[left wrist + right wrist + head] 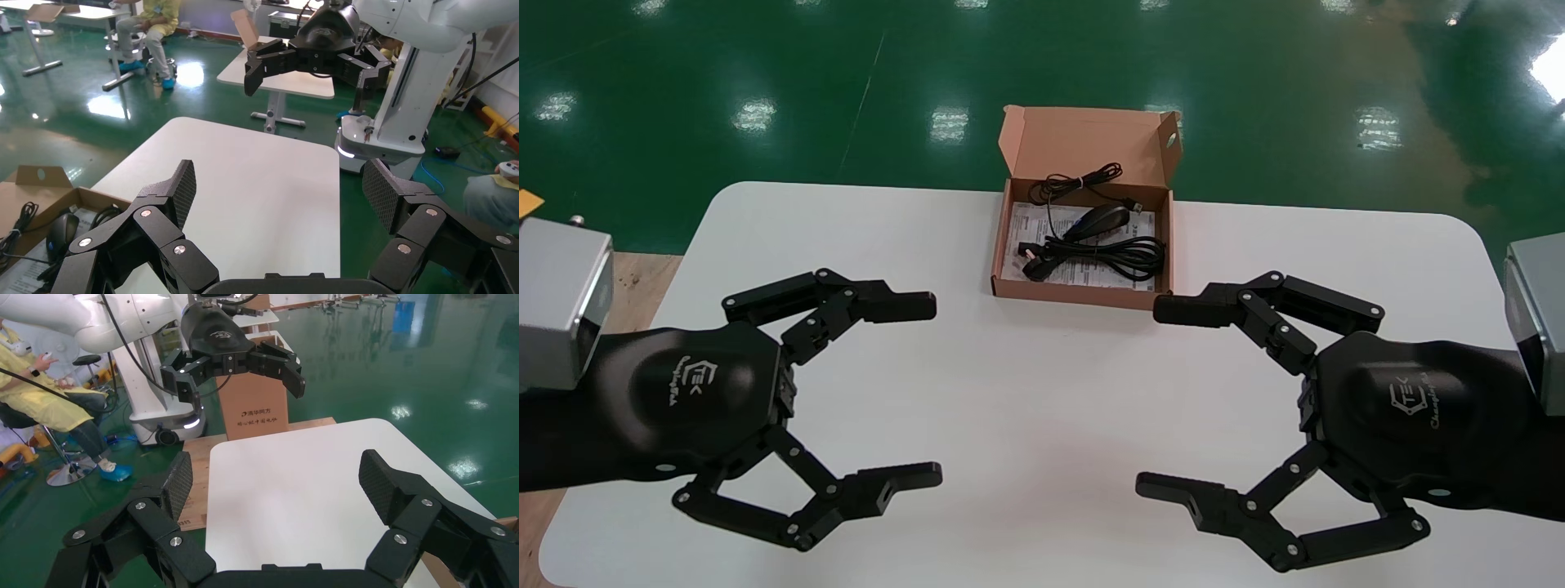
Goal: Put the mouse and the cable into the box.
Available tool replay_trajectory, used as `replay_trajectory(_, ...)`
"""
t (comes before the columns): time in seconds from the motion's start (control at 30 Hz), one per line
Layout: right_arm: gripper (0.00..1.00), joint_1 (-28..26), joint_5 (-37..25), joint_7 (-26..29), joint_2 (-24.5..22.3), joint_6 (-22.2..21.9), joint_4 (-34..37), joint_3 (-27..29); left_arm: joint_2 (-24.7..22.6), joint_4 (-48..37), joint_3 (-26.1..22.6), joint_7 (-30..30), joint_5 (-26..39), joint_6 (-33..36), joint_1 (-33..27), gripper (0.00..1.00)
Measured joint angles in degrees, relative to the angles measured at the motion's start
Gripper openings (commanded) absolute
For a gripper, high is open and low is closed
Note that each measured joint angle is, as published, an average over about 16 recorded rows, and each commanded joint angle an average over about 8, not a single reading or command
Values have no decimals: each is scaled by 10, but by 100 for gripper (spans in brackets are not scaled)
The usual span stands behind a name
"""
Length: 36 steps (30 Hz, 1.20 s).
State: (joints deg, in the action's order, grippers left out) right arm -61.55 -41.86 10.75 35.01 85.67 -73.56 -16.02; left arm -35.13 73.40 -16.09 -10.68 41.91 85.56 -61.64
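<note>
**Box filled, 2 tools free**

The black computer mouse [1096, 220] and coiled black cable [1109, 258] lie inside the open brown cardboard box [1083, 291] on the far side of the white desk [1034, 392]. The left tool [929, 390] and right tool [1156, 398] hang released and empty over the near side, probably because packing is finished.

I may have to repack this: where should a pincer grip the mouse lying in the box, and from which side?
Grip the mouse across its narrow flanks at mid-body, probably straight down from above: the box walls bar a sideways approach. It lies slanted, so close across its long axis, clear of the coiled cable.
</note>
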Motion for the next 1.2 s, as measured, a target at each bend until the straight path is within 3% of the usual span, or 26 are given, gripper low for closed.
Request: replay_trajectory(1.2,100,0,0,0,0,0,0,0,0,0,0,0,0,0,0,100)
